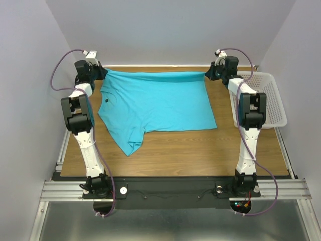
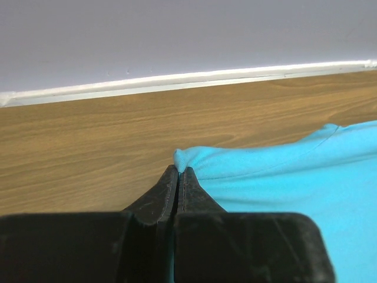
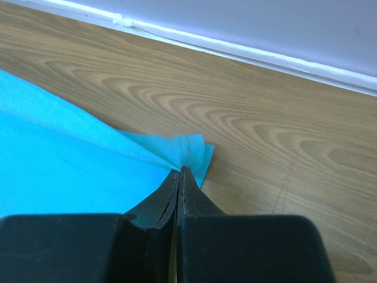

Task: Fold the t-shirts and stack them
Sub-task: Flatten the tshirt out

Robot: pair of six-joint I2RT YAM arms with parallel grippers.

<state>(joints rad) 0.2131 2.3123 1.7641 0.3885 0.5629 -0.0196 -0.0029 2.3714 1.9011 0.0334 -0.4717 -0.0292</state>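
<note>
The left claw has its two black fingers pressed together. Between their tips it pinches a small bunched corner of the plain turquoise-blue short-sleeved cloth t-shirt. In the left wrist view the cloth runs from this pinch to the right, and bare wood lies to the left. The right claw is pressed together in the same way and pinches the other far corner of the t-shirt, where a little folded tip of cloth sticks out past the fingertips. Here the cloth spreads to the left.

From above, both claws are at the far side of the brown wooden bench, the left one near the far left corner and the right one toward the far right, well apart. The far edge of the t-shirt goes in an almost straight line from one claw to the other. From this edge the t-shirt spreads toward the arm bases over the middle of the bench. A small dark neck label shows on its left side, and one sleeve points to the near left. Whether the held edge is lifted from the wood or touches it, I cannot tell.

A white plastic mesh basket stands at the right edge of the bench, just beside the right arm and apart from the t-shirt. A white strip runs along the far edge of the bench under the pale wall
</note>
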